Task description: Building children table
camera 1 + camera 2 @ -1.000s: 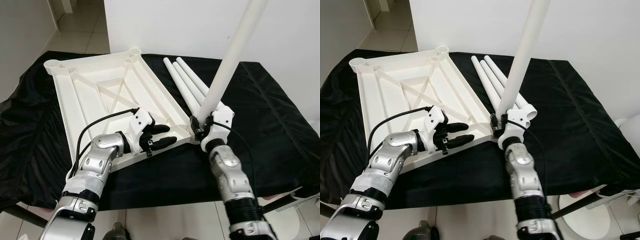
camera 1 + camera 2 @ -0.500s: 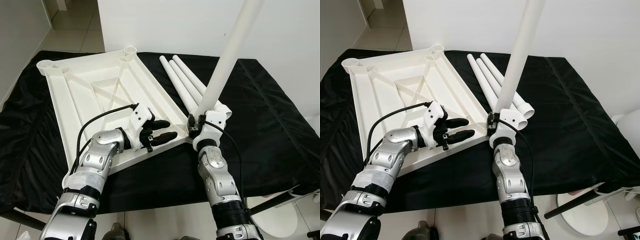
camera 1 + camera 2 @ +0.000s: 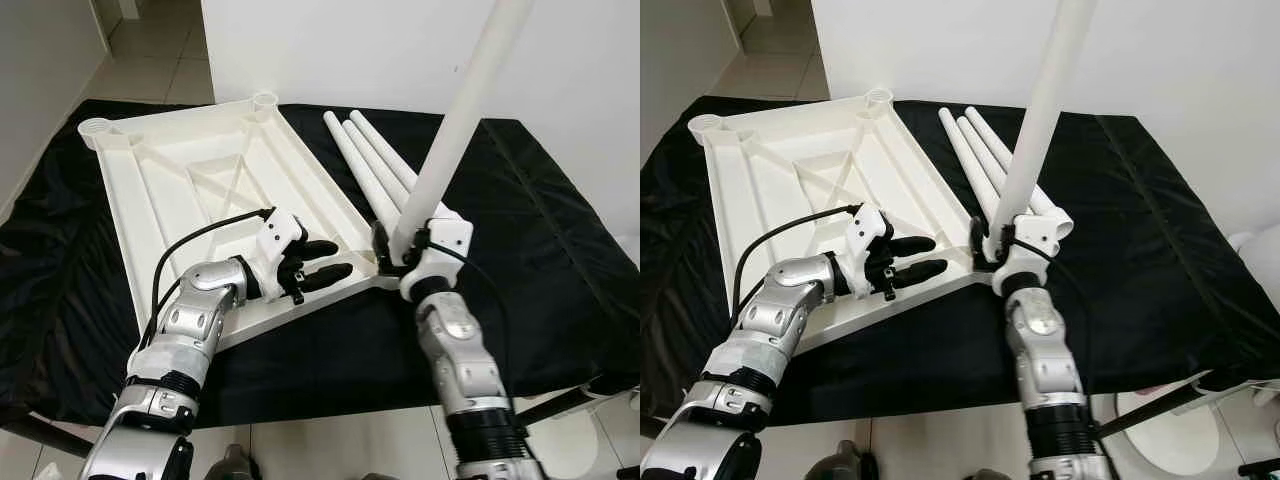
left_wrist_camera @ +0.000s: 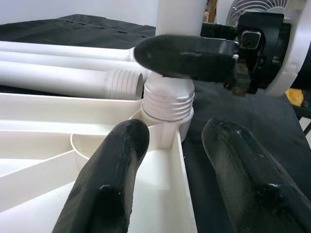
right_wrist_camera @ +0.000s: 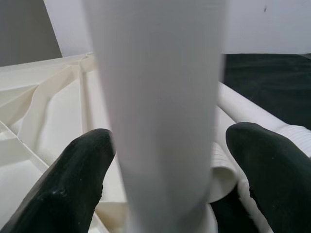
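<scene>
Barely shifted, right gripper (image 3: 398, 243) has its fingers around the light, stiff, slippery leg (image 3: 455, 125) low near its socket; left gripper (image 3: 328, 263), open, hovers over the tabletop (image 3: 190, 190).

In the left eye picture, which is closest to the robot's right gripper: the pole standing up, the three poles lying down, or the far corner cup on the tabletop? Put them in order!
1. Standing pole: between the right gripper's fingers.
2. Three lying poles: on the black cloth just behind it.
3. Far corner cup: at the tabletop's far left corner.

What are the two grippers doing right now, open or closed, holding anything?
Left gripper: open, hovering over the tabletop.
Right gripper: fingers around the upright leg; closed or not cannot be told.
</scene>
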You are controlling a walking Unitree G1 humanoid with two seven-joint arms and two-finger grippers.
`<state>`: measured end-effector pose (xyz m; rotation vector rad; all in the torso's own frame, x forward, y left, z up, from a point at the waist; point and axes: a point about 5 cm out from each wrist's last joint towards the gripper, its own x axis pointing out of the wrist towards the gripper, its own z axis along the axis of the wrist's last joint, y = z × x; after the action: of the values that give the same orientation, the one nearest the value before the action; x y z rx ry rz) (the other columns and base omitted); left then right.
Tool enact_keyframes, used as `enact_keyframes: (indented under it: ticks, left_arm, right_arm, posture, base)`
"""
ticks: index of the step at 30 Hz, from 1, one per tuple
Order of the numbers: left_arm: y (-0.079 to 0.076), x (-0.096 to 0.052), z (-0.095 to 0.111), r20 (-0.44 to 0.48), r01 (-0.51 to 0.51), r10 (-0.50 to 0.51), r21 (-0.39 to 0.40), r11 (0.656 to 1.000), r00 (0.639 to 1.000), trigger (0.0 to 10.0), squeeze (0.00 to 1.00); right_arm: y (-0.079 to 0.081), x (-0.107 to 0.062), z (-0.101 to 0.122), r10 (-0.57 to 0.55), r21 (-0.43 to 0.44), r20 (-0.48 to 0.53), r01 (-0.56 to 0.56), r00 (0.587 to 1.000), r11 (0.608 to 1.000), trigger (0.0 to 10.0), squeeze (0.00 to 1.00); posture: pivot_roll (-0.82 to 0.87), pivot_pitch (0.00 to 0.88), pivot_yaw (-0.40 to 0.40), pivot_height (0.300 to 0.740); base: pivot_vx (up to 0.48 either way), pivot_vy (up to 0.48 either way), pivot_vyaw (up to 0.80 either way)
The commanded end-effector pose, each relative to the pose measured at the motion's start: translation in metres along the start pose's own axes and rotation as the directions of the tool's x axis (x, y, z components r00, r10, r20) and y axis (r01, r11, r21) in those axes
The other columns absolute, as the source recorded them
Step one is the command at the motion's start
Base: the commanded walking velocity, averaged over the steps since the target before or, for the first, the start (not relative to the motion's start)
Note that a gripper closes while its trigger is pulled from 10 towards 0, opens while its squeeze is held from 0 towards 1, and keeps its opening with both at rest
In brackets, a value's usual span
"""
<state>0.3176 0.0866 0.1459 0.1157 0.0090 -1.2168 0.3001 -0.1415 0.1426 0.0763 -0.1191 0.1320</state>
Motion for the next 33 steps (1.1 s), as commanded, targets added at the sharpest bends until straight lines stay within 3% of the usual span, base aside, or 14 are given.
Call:
enact_keyframes:
  ticks: [1, 2, 4, 15, 16, 17, 18, 19, 20, 33]
  left_arm:
    - [0.007, 0.001, 0.000, -0.010, -0.146, 0.146, 0.009, 0.989, 0.989, 10.0, 0.00]
    - [0.008, 0.002, 0.001, -0.009, -0.146, 0.147, 0.010, 0.989, 0.989, 10.0, 0.00]
    - [0.009, 0.002, 0.001, -0.007, -0.145, 0.145, 0.007, 0.989, 0.989, 10.0, 0.00]
    - [0.008, 0.001, 0.004, -0.006, -0.126, 0.126, 0.007, 0.992, 0.992, 10.0, 0.00]
    - [0.008, 0.001, 0.004, -0.006, -0.127, 0.127, 0.007, 0.992, 0.992, 10.0, 0.00]
    - [0.008, 0.000, 0.004, -0.007, -0.127, 0.127, 0.007, 0.992, 0.992, 10.0, 0.00]
    - [0.008, 0.000, 0.004, -0.007, -0.127, 0.127, 0.008, 0.992, 0.992, 10.0, 0.00]
    - [0.009, 0.000, 0.004, -0.008, -0.127, 0.127, 0.008, 0.992, 0.992, 10.0, 0.00]
    - [0.009, 0.000, 0.004, -0.008, -0.128, 0.129, 0.009, 0.992, 0.992, 10.0, 0.00]
    - [0.010, -0.003, 0.005, -0.009, -0.138, 0.138, 0.009, 0.990, 0.990, 10.0, 0.00]
  right_arm:
    - [-0.001, -0.003, -0.002, 0.036, -0.006, -0.016, -0.036, 0.999, 0.999, 10.0, 0.00]
    - [-0.014, -0.001, -0.006, 0.147, -0.098, -0.054, -0.151, 0.988, 0.984, 10.0, 0.00]
    - [-0.021, 0.002, -0.008, 0.201, -0.118, -0.083, -0.210, 0.976, 0.971, 10.0, 0.00]
    - [-0.016, 0.019, -0.016, 0.345, -0.122, -0.144, -0.363, 0.928, 0.924, 10.0, 0.00]
    - [-0.016, 0.022, -0.018, 0.352, -0.124, -0.151, -0.371, 0.924, 0.920, 8.0, 0.00]
    - [-0.015, 0.023, -0.019, 0.356, -0.128, -0.156, -0.376, 0.921, 0.918, 8.0, 0.00]
    - [-0.014, 0.025, -0.020, 0.363, -0.128, -0.165, -0.385, 0.917, 0.914, 3.8, 0.00]
    - [-0.014, 0.028, -0.022, 0.380, -0.124, -0.173, -0.403, 0.909, 0.907, 3.8, 0.00]
    - [-0.014, 0.029, -0.023, 0.384, -0.122, -0.176, -0.408, 0.906, 0.905, 0.0, 0.00]
    - [-0.016, 0.026, -0.033, 0.327, -0.076, -0.188, -0.346, 0.926, 0.935, 0.0, 0.00]
  posture:
    - [0.01, 0.000, -0.053, 0.740]
    - [0.00, 0.000, -0.051, 0.740]
    - [0.01, 0.000, -0.048, 0.740]
    - [0.02, 0.000, -0.039, 0.740]
    - [0.03, 0.000, -0.038, 0.740]
    - [0.03, 0.000, -0.038, 0.740]
    - [0.03, 0.000, -0.039, 0.740]
    - [0.03, 0.000, -0.038, 0.740]
    - [0.04, 0.000, -0.039, 0.740]
    - [0.04, 0.000, -0.045, 0.740]
  base:
    - [0.000, 0.000, 0.00]
    - [0.000, 0.000, 0.00]
    - [0.000, 0.000, 0.00]
    - [0.000, 0.000, 0.00]
    - [0.000, 0.000, 0.00]
    - [0.000, 0.000, 0.00]
    - [0.000, 0.000, 0.00]
    - [0.000, 0.000, 0.00]
    - [0.000, 0.000, 0.00]
    - [0.000, 0.000, 0.00]
